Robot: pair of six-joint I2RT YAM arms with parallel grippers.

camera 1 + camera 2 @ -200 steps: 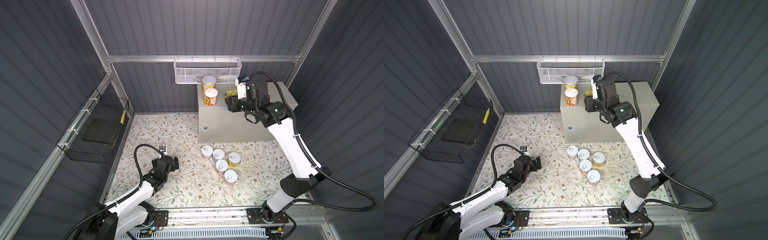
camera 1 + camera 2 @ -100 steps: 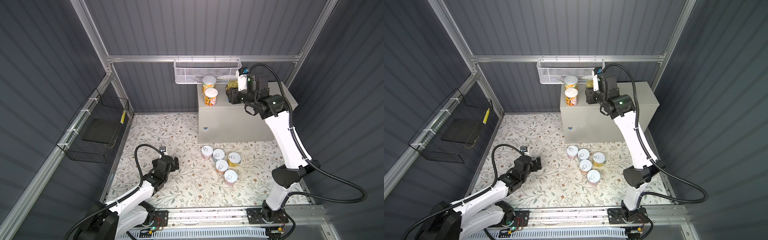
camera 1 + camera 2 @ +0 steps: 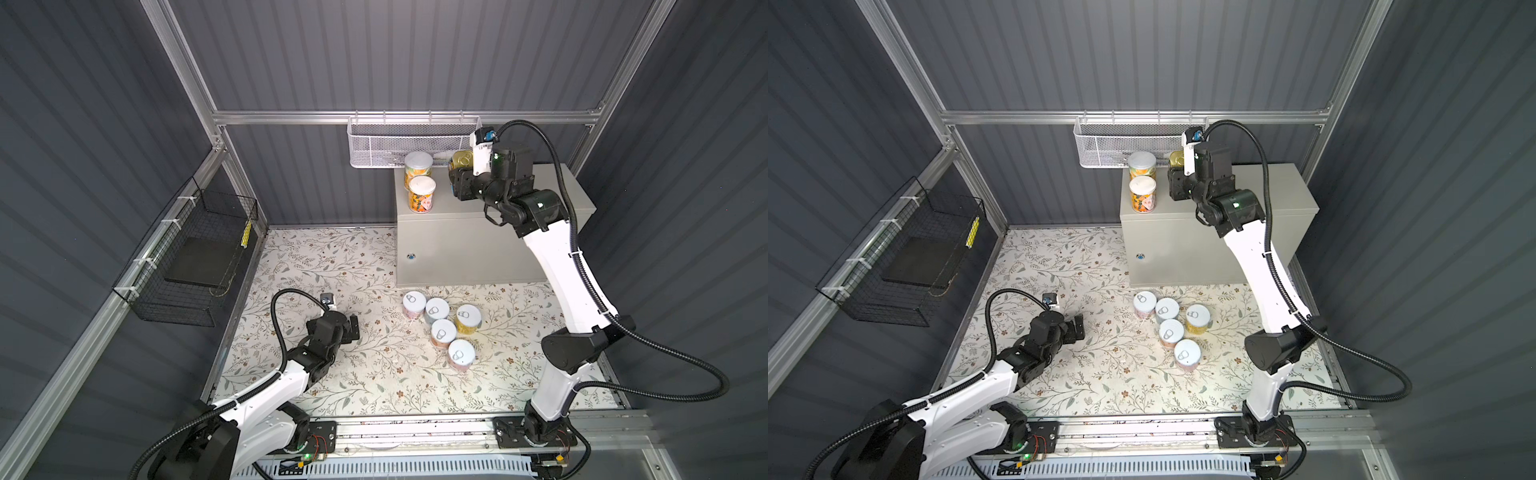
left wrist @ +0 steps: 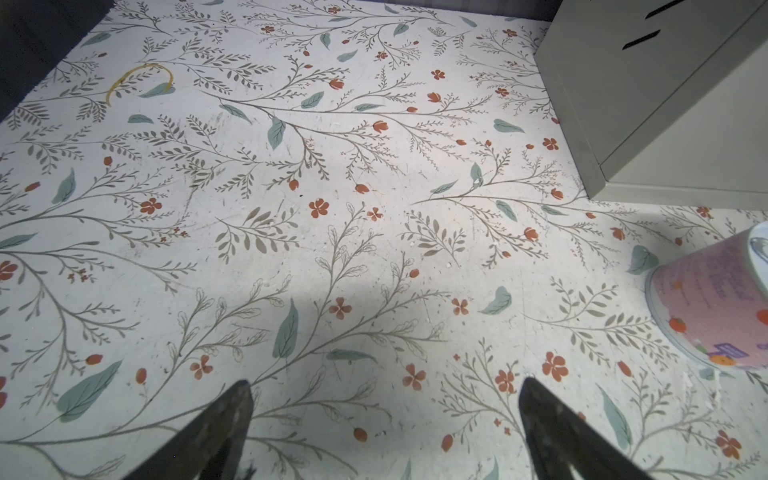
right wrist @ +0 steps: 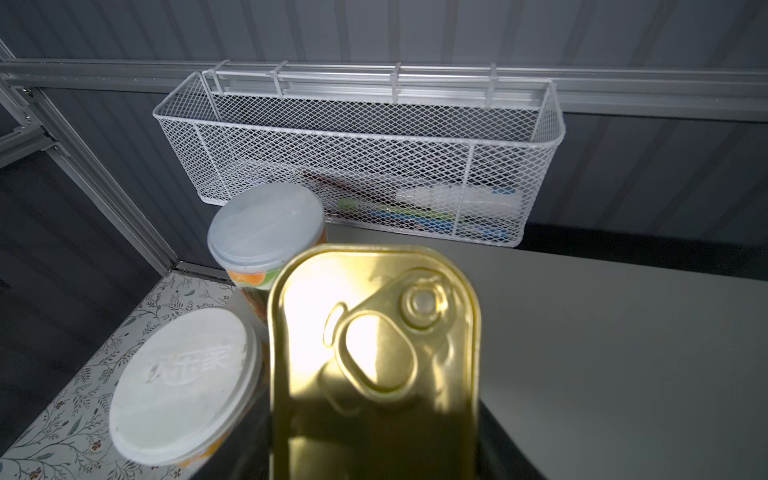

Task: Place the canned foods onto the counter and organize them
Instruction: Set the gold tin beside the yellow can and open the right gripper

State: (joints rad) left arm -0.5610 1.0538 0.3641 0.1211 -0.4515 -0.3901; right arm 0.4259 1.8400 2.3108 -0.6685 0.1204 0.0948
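Observation:
A flat gold tin (image 5: pixel 374 353) with a pull-ring lid hangs over the counter (image 3: pixel 557 183), and my right gripper (image 3: pixel 459 176) is shut on it. The tin (image 3: pixel 462 159) is near the counter's back edge, just right of two orange-labelled cans (image 3: pixel 418 164) (image 3: pixel 422 194) that stand at the counter's left end. Several more round cans (image 3: pixel 443 332) stand clustered on the floral mat in front of the counter. My left gripper (image 4: pixel 384 399) is open and empty, low over the mat left of that cluster. A pink can (image 4: pixel 715 307) shows at the edge of the left wrist view.
A white mesh basket (image 3: pixel 386 145) hangs on the back wall just above the counter's rear left corner, close to the held tin. A black wire basket (image 3: pixel 195 257) hangs on the left wall. The counter's right half (image 3: pixel 1283 183) is bare.
My right gripper has carried the gold tin from over the counter's front toward its back edge, nearer the mesh basket. The left arm has not moved.

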